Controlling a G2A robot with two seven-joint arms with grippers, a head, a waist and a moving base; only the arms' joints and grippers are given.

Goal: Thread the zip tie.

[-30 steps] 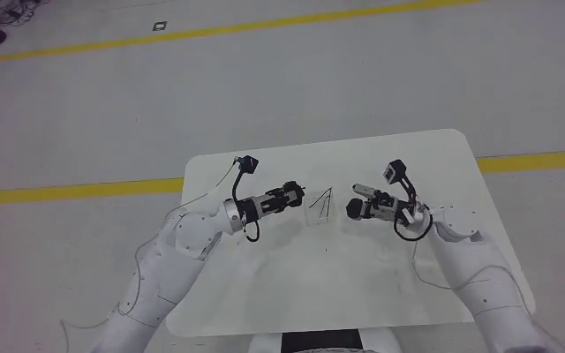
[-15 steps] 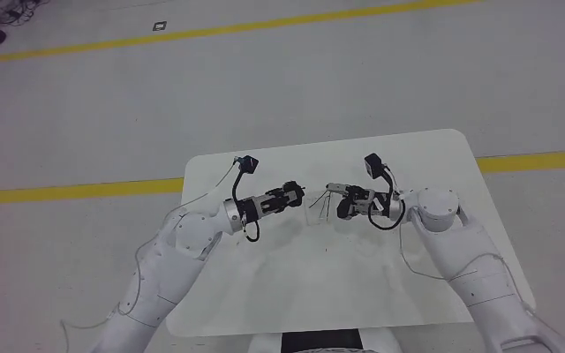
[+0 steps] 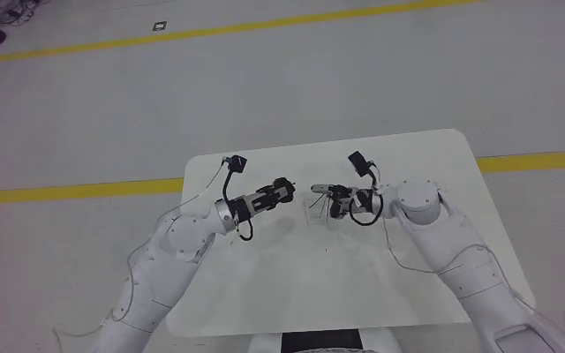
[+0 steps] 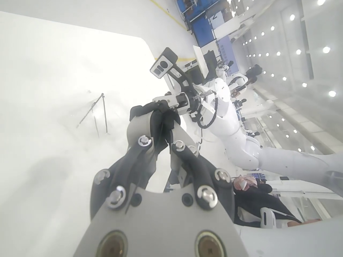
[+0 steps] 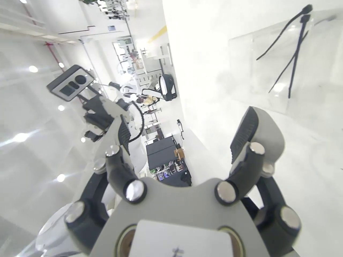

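Two grippers hang over the white table (image 3: 424,163): the right gripper (image 5: 185,124) with fingers spread wide, the left gripper (image 4: 159,120) with pads pinched together. Just beside the right one lies one clear sheet (image 5: 241,62) carrying black zip ties (image 5: 294,56), three strands by my count. One printed mark on the right wrist plate is cut off and unreadable.

Zip ties (image 5: 294,65) blk; sheet (image 5: 254,86) under them clear; table (image 3: 424,168) white; floor (image 3: 353,79) pale grey w/ yellow stripes (image 3: 265,26).
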